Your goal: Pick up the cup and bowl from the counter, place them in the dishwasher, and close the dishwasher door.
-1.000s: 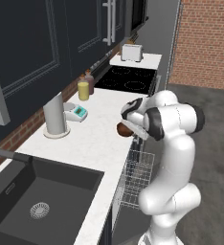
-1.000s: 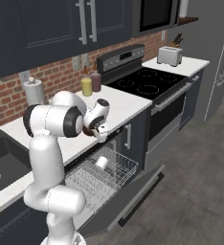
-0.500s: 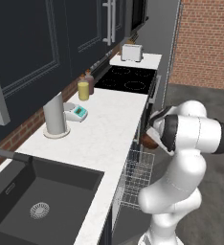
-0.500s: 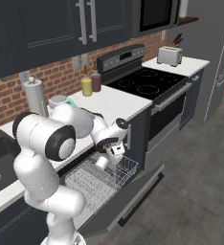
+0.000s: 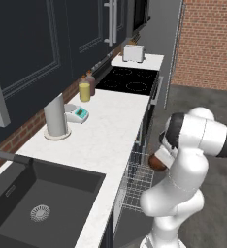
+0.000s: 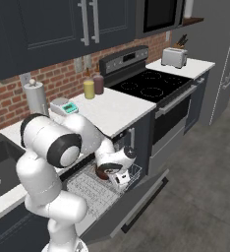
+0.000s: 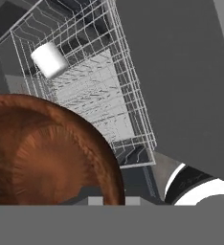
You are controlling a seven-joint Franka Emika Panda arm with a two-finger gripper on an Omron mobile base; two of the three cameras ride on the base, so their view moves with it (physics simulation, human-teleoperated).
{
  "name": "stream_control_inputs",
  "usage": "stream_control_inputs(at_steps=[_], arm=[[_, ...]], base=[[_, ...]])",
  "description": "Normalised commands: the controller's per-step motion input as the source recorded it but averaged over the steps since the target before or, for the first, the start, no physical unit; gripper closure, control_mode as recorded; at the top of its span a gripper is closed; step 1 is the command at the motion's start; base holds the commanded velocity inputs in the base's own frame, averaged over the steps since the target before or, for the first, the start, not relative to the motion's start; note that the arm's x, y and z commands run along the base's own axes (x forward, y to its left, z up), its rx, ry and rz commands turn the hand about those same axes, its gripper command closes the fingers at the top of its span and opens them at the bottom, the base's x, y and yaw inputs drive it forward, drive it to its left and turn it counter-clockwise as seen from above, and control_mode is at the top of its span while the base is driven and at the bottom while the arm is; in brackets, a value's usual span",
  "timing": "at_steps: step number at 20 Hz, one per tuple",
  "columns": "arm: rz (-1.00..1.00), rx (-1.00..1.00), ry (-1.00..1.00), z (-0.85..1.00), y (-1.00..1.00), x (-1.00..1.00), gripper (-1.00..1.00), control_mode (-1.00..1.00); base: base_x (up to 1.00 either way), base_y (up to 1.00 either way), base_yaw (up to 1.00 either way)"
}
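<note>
My gripper (image 6: 115,176) is shut on the rim of the glossy reddish-brown bowl (image 7: 47,153), holding it just above the dishwasher's pulled-out grey wire rack (image 7: 104,81). The bowl (image 5: 157,162) hangs beside the white counter's (image 5: 110,131) front edge, and in the right base view the bowl (image 6: 102,173) sits low over the rack (image 6: 90,189). The whitish cup (image 7: 50,60) lies on its side in the rack's far corner. The dark dishwasher door (image 6: 136,204) is folded down and open.
On the counter stand a tall grey cylinder (image 5: 56,116), a teal scale (image 5: 78,114) and a yellow bottle (image 5: 84,90). The black sink (image 5: 33,198) is at the left, the cooktop (image 5: 130,80) and toaster (image 5: 133,52) beyond. A dark cabinet separates the oven front (image 6: 173,118) from the dishwasher.
The arm has swung the bowl off the counter's edge and down, out over the open dishwasher rack. The cup in the rack has stayed put.
</note>
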Motion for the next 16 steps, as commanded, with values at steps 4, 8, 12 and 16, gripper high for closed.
stream_control_inputs(at_steps=[4, 8, 12, 16], arm=[[0.10, 0.10, 0.19, -0.93, 0.11, 0.05, 1.00, -1.00], [0.08, 0.09, 0.19, -0.85, 0.17, 0.24, 1.00, -1.00], [0.04, 0.10, 0.13, -0.56, 0.24, 0.23, 1.00, -1.00], [0.01, 0.11, 0.07, -0.38, 0.33, 0.29, 1.00, -1.00]], base=[[0.00, 0.00, 0.00], [0.00, 0.00, 0.00], [0.00, 0.00, 0.00], [0.00, 0.00, 0.00]])
